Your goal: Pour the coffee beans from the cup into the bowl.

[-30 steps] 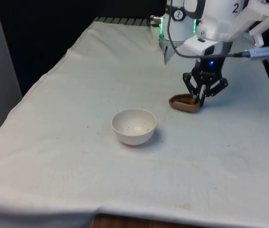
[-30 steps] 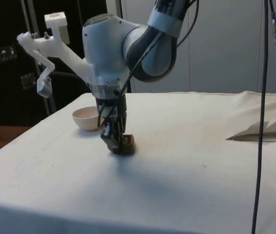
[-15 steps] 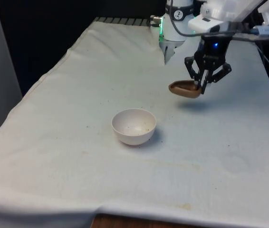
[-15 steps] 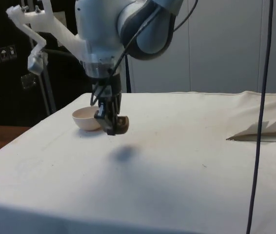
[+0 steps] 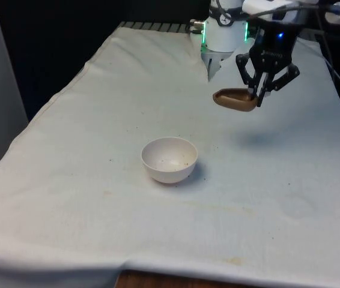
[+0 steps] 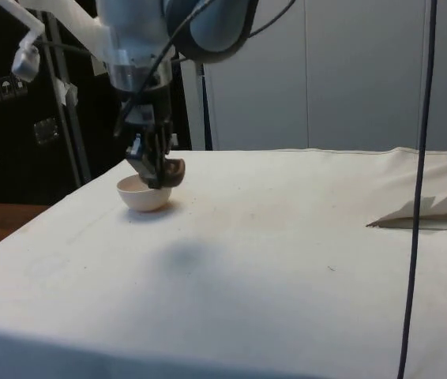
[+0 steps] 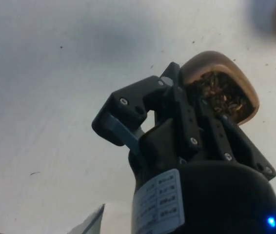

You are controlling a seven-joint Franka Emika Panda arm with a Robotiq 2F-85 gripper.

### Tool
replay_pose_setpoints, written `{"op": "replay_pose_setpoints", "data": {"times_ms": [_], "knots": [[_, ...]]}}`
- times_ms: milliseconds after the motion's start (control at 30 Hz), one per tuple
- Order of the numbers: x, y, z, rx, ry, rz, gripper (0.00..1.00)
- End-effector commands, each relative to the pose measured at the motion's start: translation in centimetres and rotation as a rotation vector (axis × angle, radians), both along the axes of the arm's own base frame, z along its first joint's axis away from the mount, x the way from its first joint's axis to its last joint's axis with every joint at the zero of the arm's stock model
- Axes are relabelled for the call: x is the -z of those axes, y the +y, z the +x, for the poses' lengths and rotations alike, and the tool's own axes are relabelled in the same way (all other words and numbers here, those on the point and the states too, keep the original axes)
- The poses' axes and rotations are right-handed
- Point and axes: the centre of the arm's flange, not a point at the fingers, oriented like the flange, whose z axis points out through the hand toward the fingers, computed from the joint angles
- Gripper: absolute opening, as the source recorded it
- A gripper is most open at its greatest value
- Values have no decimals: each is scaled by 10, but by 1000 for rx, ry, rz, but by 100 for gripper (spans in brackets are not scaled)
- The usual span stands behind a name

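cup (image 5: 235, 99) of coffee beans (image 7: 221, 95) hangs above the cloth (image 5: 98, 120), fingers (image 5: 258, 95) clamped on its rim, apart from the bowl (image 5: 169, 159).

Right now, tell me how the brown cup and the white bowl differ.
The brown cup hangs in the air, clamped at its rim by the tool; the white bowl rests on the tablecloth. The cup holds coffee beans; the bowl looks nearly empty. The cup looks smaller and shallower than the bowl. Both sit open side up.
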Motion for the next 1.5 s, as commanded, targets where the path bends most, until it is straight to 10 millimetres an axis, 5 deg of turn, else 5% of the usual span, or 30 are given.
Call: {"op": "replay_pose_setpoints", "data": {"times_ms": [0,967,1467], "knots": [[-3,1,2,0,9,8,0],[-66,-10,81,5,-45,10,0],[-87,-27,100,-11,-67,78,0]]}}
